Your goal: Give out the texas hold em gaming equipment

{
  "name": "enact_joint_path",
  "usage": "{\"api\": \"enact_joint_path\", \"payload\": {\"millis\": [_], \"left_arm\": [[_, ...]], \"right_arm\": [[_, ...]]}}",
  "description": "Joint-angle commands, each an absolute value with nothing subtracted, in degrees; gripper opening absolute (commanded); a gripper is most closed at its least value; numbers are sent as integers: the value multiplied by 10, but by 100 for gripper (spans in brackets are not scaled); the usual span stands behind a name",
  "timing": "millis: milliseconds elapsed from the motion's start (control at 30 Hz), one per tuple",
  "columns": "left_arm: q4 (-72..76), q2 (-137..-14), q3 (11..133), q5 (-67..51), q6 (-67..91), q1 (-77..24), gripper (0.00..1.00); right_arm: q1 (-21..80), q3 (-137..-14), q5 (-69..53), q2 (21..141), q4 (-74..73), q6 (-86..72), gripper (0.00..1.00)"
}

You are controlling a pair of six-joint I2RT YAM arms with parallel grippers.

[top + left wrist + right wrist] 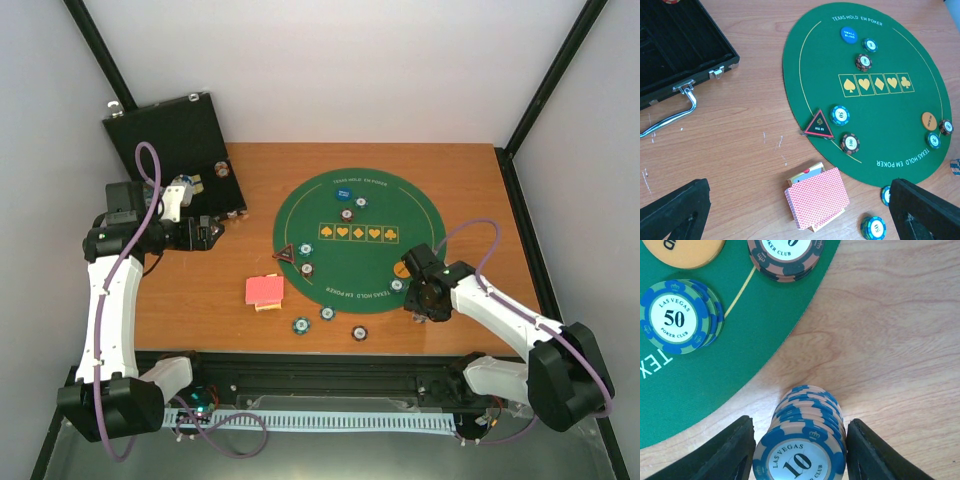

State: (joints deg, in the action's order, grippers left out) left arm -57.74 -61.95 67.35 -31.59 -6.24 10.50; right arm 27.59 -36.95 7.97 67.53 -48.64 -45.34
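My right gripper (800, 450) is closing on a stack of blue-and-peach "10" poker chips (802, 440) that stands on the wood just off the green mat's (690, 390) right edge; it shows in the top view (428, 295). On the mat beside it lie a teal "50" chip stack (675, 317), a brown chip (785, 255) and the orange button (682, 250). My left gripper (799, 200) is open and empty above the wood to the back left of the red-backed card deck (817, 197). The dark triangle button (819, 125) and blue button (849, 34) lie on the mat (880, 130).
An open black case (165, 140) stands at the back left, its handle (670, 115) on the wood. Loose teal chips (300, 325) lie near the front edge below the mat. Black frame posts stand at the table's corners.
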Motion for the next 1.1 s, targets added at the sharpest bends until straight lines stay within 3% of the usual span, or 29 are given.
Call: {"api": "enact_joint_path", "payload": {"millis": [0,367,800,1067], "left_arm": [[-577,-609,684,-326,-65,109,100],[-578,-606,683,-321,-68,108,100],[-576,-603,681,-322,-69,108,100],[-574,-603,678,-324,-68,108,100]], "right_arm": [[272,-380,84,670,-494,-459,46],[272,-380,86,687,-493,-458,44],[272,-401,93,660,-530,-460,20],[273,-452,99,636,-575,-447,18]]}}
